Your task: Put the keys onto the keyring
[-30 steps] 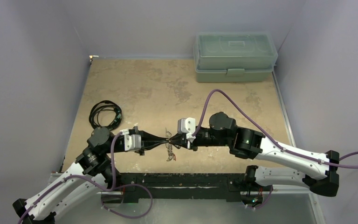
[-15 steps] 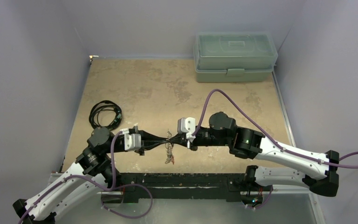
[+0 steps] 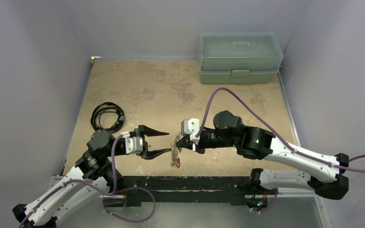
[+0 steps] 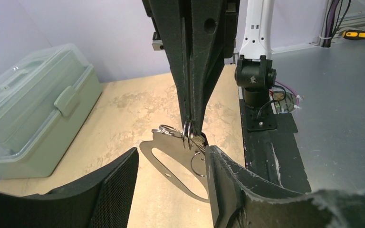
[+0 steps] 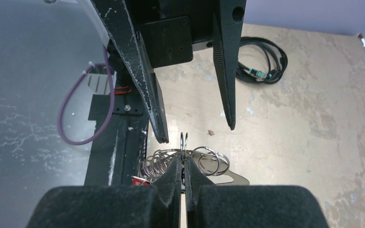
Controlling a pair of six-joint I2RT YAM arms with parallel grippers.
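Observation:
The keyring is a flat silvery plate with an oval cut-out, hanging tilted well above the table. My right gripper is shut on a small split ring at its top edge. Several more wire rings bunch beside it. A red-headed key peeks out at the lower left, and a silvery key hangs under the rings. My left gripper stands open just left of the ring with nothing in it. Its fingers straddle the ring without touching. In the top view the keyring dangles between both arms.
A green lidded box sits at the far right of the table. A black coiled cable lies at the left. The black base rail runs along the near edge, right under the keyring. Grey walls close in both sides.
My left gripper has opened and let go of the ring that both grippers pinched. The right gripper stays shut on it, and the keyring now hangs from the right alone.

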